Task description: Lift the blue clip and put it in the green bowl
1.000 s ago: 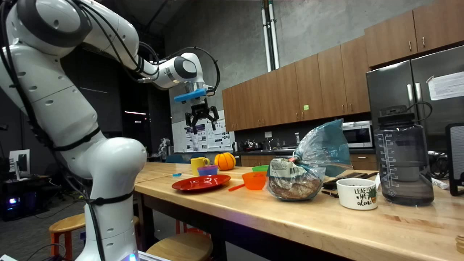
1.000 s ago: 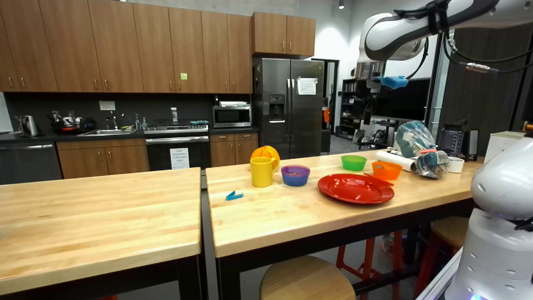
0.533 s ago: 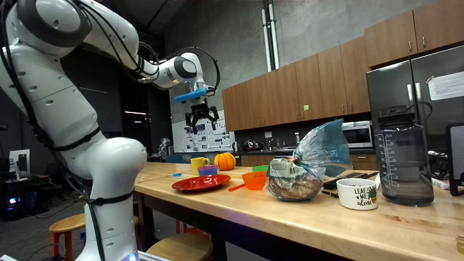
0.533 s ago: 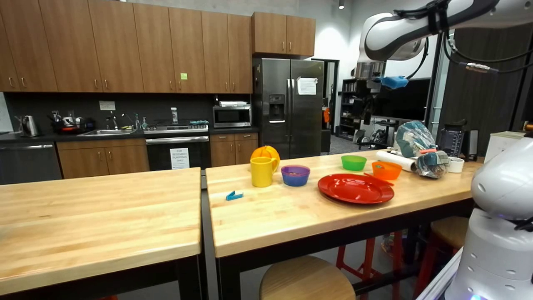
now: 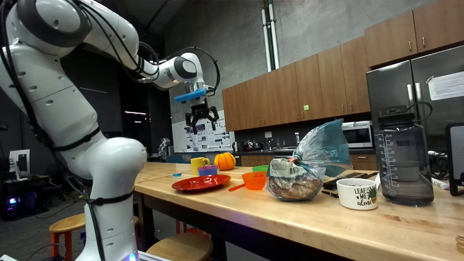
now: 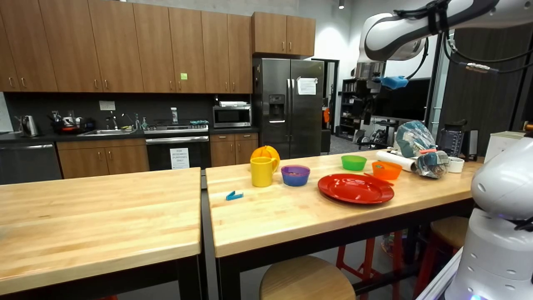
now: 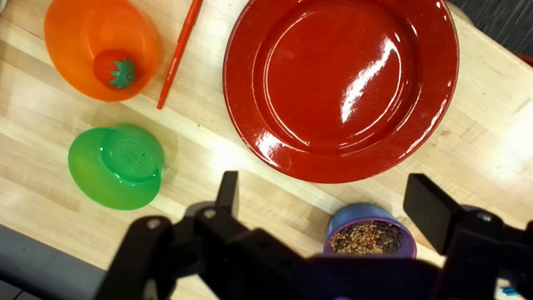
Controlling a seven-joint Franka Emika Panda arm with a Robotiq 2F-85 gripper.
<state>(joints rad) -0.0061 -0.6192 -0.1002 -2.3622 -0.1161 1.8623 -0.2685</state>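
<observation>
Brown wooden cabinets [image 5: 282,98] stretch behind a pale wooden table [image 5: 224,197]; in an exterior view the black two-fingered gripper [image 5: 204,129] hangs high above it, jaws spread wide, nothing between them.

In an exterior view the slim blue plastic-looking clip [image 6: 234,196] lies near the table's end, not far from a yellow mug [image 6: 261,174], with the low, bright green bowl [image 6: 354,164] well apart.

Across the wrist view the clip [image 7: 509,291] is a blue scrap at the lower right corner, beyond the round blue-and-purple bowl [image 7: 358,211]. Reaching seems the step in hand: travel level that way until the clip sits midway between the jaws, turn them across its narrow body, then descend straight, clear of the mug.
</observation>
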